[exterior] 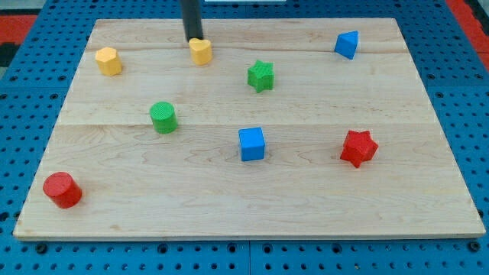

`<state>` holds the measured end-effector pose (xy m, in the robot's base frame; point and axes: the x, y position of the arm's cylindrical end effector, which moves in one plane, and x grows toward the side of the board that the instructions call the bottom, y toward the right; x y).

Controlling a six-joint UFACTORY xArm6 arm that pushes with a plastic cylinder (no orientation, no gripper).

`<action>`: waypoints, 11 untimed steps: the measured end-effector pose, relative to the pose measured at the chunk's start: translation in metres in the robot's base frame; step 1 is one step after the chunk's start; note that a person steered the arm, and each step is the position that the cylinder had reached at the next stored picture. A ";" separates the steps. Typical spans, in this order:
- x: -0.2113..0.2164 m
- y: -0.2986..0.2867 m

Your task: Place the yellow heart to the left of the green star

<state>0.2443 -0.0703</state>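
Observation:
The yellow heart (201,51) lies near the view's top, left of centre. The green star (260,76) sits to its right and a little lower, with a gap between them. My rod comes down from the view's top edge, and my tip (195,38) touches the heart's upper left side. The heart and the star are both in full view.
The wooden board (244,198) also holds a yellow hexagon (108,61) at the upper left, a green cylinder (163,118), a blue cube (251,143), a red star (358,148), a blue triangle (347,44) and a red cylinder (62,189).

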 end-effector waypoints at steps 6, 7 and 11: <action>0.084 -0.046; 0.087 -0.089; 0.109 -0.009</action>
